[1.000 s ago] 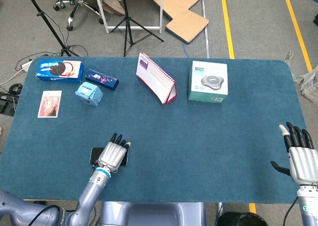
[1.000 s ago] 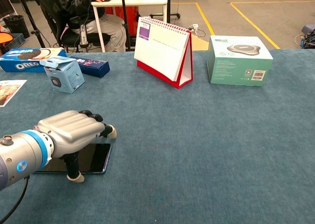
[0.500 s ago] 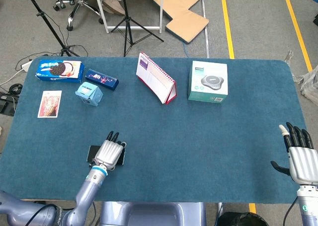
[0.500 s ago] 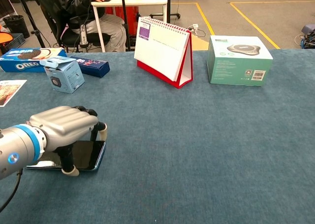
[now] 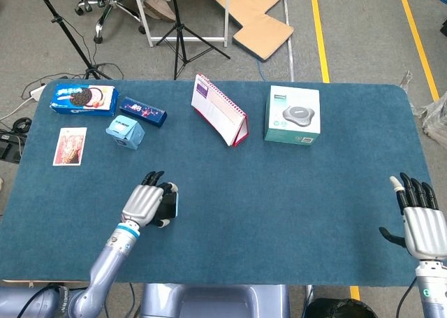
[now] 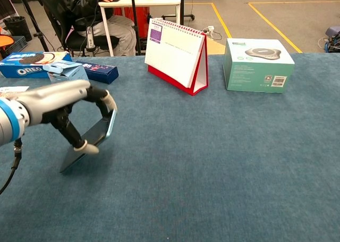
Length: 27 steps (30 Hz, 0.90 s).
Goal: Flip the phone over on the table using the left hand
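Far left on my table [image 5: 230, 213]: a picture card [image 5: 70, 146] lying flat, an Oreo box [image 5: 84, 98], a dark blue carton [image 5: 142, 111] and a small light-blue box [image 5: 126, 131] — no contents visible in any of them.

My left hand [image 5: 144, 204] has the phone [image 6: 89, 142] off flat. In the chest view the phone is tilted steeply: its lower end touches the cloth near the camera, its upper end is raised toward the far side, and its long axis runs from low near-left to high far-right. The thumb [image 6: 85, 146] presses one edge and the curled fingers [image 6: 108, 101] hook the opposite edge, so I count it gripped between them. The dark glass face turns toward the palm. From the head view I get a good part of the phone's dark face between thumb and fingers — the tilt cannot be read there.

Centre: a red desk calendar [image 6: 176, 55] standing tent-wise. Right of it, a teal product box [image 6: 258, 65], closed.

Far right, head view only: my right hand [image 5: 421, 222], fingers straight and apart, holding nothing, at the table's near edge. The chest view does not show it.
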### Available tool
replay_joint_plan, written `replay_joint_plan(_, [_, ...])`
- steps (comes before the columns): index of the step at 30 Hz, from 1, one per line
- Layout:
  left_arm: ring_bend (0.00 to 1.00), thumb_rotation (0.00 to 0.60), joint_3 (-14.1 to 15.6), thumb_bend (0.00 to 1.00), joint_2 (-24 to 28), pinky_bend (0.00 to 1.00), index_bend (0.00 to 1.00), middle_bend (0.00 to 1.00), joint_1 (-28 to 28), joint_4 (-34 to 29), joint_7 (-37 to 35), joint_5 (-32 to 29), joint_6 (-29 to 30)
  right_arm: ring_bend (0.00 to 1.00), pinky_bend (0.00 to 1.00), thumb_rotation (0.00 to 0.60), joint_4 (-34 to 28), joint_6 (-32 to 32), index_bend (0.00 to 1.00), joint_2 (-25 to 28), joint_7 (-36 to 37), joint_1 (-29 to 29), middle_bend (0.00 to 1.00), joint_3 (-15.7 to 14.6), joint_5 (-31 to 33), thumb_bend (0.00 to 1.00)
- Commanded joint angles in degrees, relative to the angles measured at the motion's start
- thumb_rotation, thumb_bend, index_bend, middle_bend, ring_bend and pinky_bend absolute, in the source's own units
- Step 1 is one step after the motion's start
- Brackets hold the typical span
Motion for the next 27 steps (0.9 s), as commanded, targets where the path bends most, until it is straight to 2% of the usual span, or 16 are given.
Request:
replay_joint_plan(1, [0.0,0.6,-3.5,0.25,4.0,0.0,0.41,0.38,5.3,1.2,-25.7,11.7,-3.7,0.0,0.0,0.6,-0.1,0.0,0.03,0.0,-0.2,0.0,0.0,0.0,0.0,0.0])
replay_joint_plan(5, [0.0,0.6,-4.5,0.27,4.0,0.0,0.41,0.39,8.3,4.5,-45.8,18.1,-4.3,0.0,0.0,0.6,-0.2,0.2,0.03,-0.1,-0.5,0.0,0.0,-0.1,-0.2,0.0])
replay_joint_plan(14, [0.0,0.6,-3.6,0.28,2.9,0.0,0.41,0.39,11.0,13.1,-87.0,26.9,-7.9,0.0,0.0,0.6,-0.3,-0.1,0.03,-0.5,-1.3,0.2,0.0,-0.3,-0.3,0.0])
replay_joint_plan(19, [0.0,0.6,-1.8,0.28,1.3,0.0,0.41,0.39,10.7,19.5,-98.5,31.5,-8.4,0.0,0.0,0.6,-0.2,-0.2,0.03,-0.5,-1.5,0.2,0.0,-0.3,-0.1,0.0])
replay_joint_plan(27, [0.0,0.6,0.7,0.28,-1.8,0.0,0.41,0.39,10.1,27.2,-108.8,35.5,-7.1,0.0,0.0,0.6,-0.1,-0.5,0.03,-0.6,-1.6,0.3,0.0,-0.3,0.0,0.0])
